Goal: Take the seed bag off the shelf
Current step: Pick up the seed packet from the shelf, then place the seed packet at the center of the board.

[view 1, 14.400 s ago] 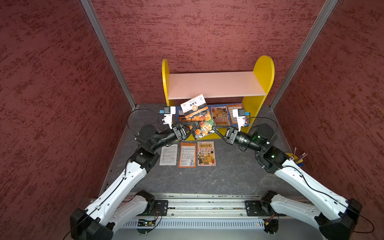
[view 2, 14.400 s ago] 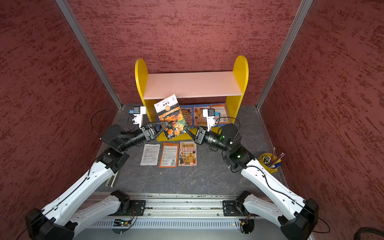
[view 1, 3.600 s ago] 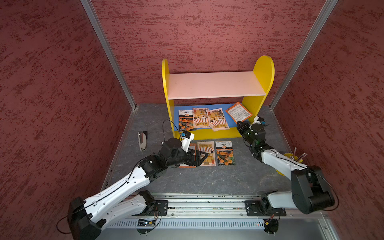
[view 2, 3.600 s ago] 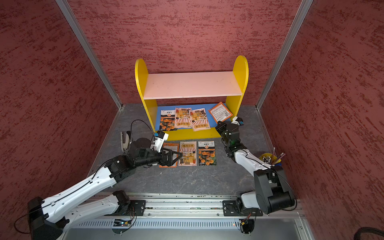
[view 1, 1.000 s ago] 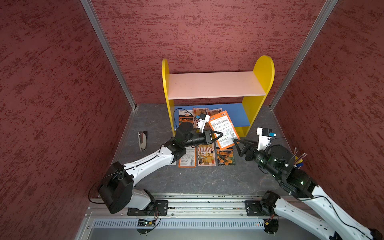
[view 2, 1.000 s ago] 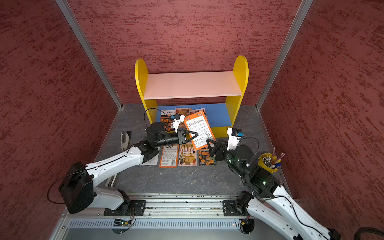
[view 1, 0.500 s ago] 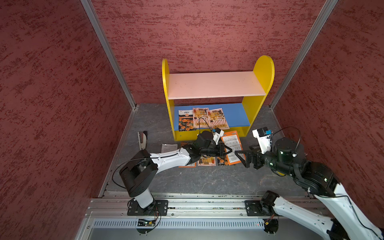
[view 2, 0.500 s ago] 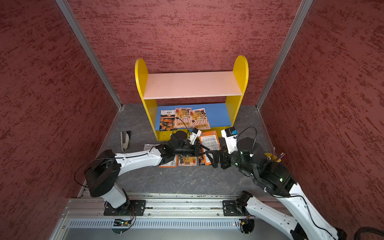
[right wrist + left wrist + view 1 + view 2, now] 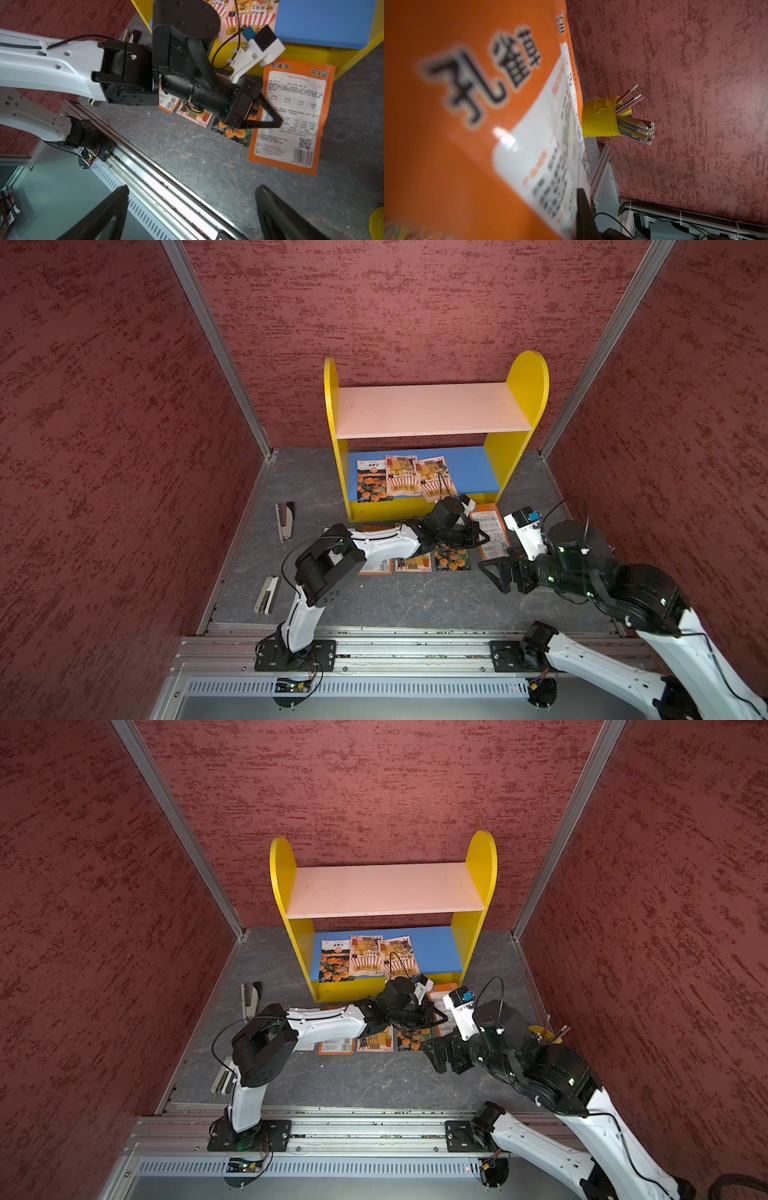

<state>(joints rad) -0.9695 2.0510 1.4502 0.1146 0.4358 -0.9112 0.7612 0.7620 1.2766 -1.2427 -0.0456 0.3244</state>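
The orange seed bag (image 9: 494, 531) is off the shelf (image 9: 527, 381). It is held printed back up above the grey bench (image 9: 374, 605), just in front of the shelf's yellow base, toward its right side panel. The left fingers (image 9: 262, 125) are closed, their tips pinched together on the bag's long edge beside a marigold packet (image 9: 232, 131). In the left wrist view the bag's orange face (image 9: 446, 124) fills about the left half of the frame, right up against the camera. The pinched edge is lifted off the bench. The right fingers (image 9: 268, 197) are spread wide and hold nothing, hanging above bare bench nearer the front rail (image 9: 415, 649), apart from the bag. Three more packets (image 9: 401, 479) lie side by side on the left part of the shelf's blue lower board (image 9: 473, 472), and the pale pink upper board (image 9: 428, 410) is bare. A row of packets (image 9: 415, 562) lies on the bench under the left arm. A yellow cup of pencils (image 9: 602, 120) stands by the right wall.
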